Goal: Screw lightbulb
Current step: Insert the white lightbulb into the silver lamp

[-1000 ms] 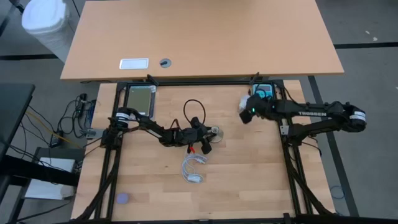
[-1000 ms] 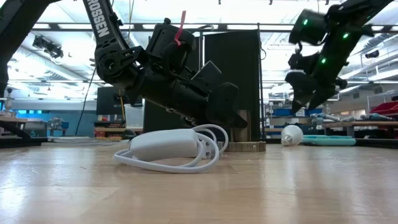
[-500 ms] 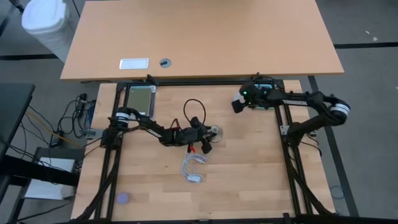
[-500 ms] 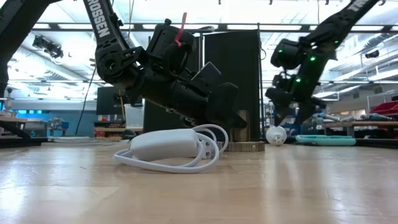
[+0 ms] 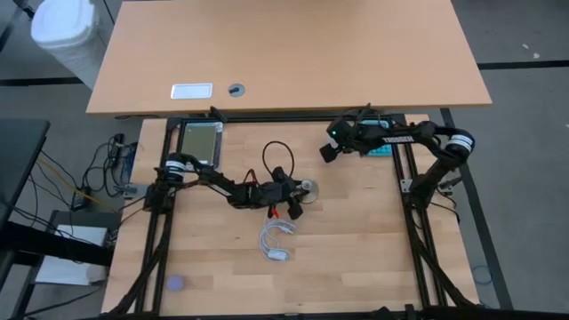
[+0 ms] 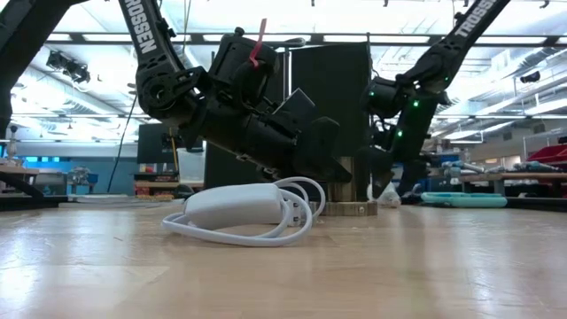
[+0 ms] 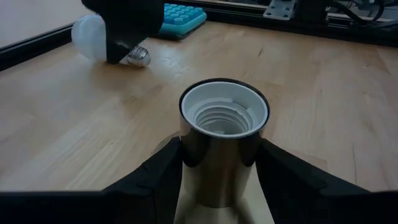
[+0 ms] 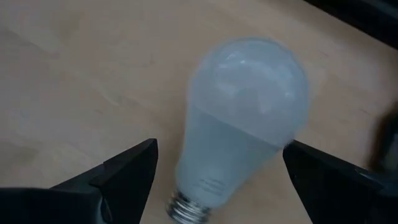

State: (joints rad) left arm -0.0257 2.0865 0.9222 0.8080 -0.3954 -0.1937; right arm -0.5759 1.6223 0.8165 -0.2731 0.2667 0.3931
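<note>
The lightbulb is white and lies on its side on the table at the far right, its screw base toward the socket. My right gripper hangs open just above it. Its fingers stand apart on either side of the bulb and touch nothing. In the low view the gripper half hides the bulb. At the table's middle, my left gripper is shut on the metal socket, whose white threaded mouth faces up. My left gripper pinches the socket's shiny metal wall between its two fingers, one on each side, below the white rim. The fingers come from the table's left, slanting a little downward. The socket stands upright with its round base on the table.
A coiled white cable with its adapter lies near the socket on the near side. A blue keypad sits at the far right behind the bulb. Dark wires loop behind my left arm. A small purple object lies at the near left.
My right gripper has moved toward the table's left and far edge and has come down over the lightbulb, staying open. In the low view the bulb now shows closer to the socket than a second ago.
</note>
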